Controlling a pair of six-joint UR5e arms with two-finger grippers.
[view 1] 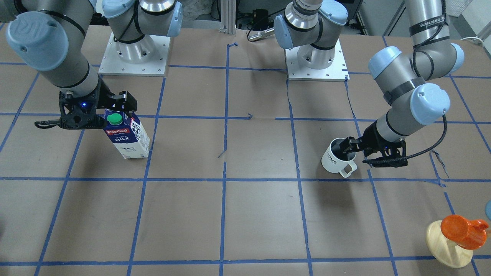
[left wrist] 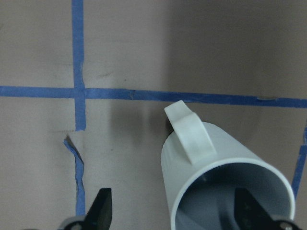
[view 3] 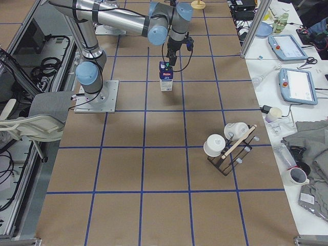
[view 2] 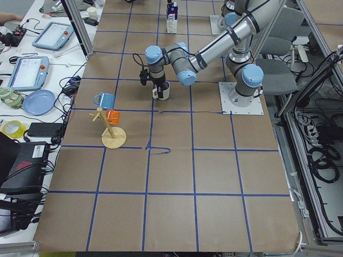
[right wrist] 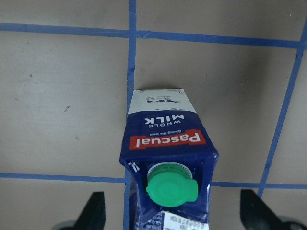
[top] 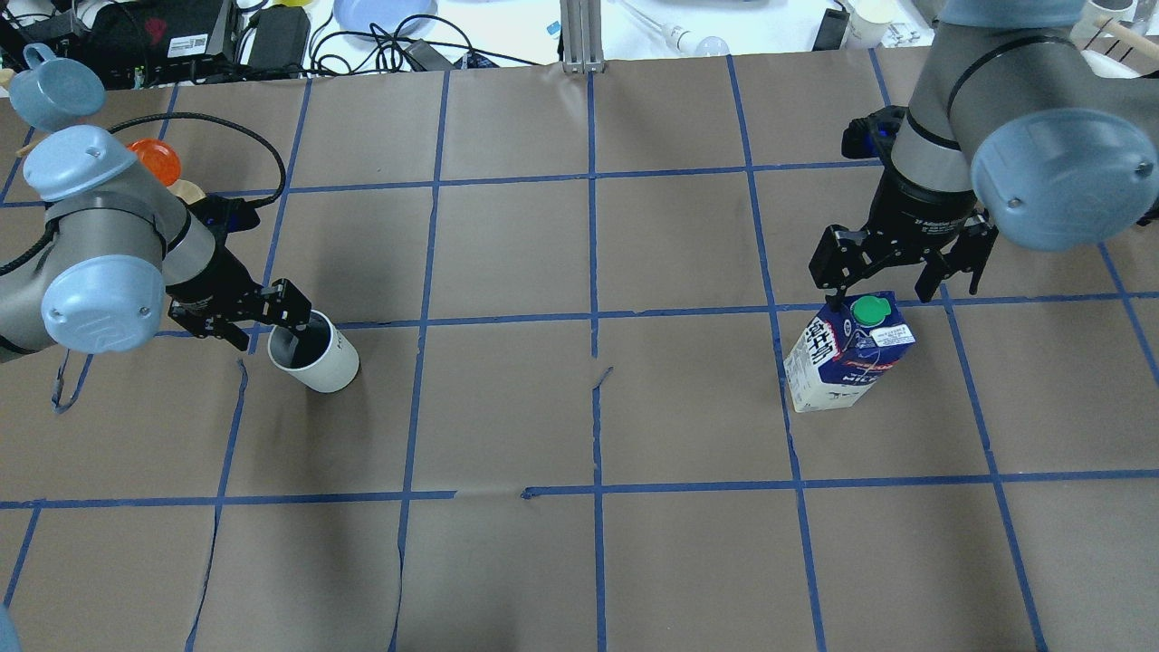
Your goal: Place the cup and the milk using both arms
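The white cup (view 1: 333, 161) stands upright on the brown table, handle toward the front. It also shows in the overhead view (top: 330, 362) and the left wrist view (left wrist: 211, 158). My left gripper (view 1: 355, 151) (top: 263, 319) (left wrist: 175, 211) is open and straddles the cup's rim, one finger inside and one outside. The blue and white milk carton (view 1: 128, 140) (top: 842, 362) (right wrist: 165, 139) stands upright with its green cap on top. My right gripper (view 1: 107, 109) (top: 892, 281) (right wrist: 173, 211) hangs open just above the carton's top, fingers on either side, not touching it.
An orange cup on a pale wooden stand (view 1: 460, 232) (top: 154, 161) sits at the table's end beyond my left arm, with a blue mug (top: 59, 86) on it. A rack with white cups (view 3: 225, 146) stands at the right end. Arm bases (view 1: 134, 57) (view 1: 316, 61) are at the back.
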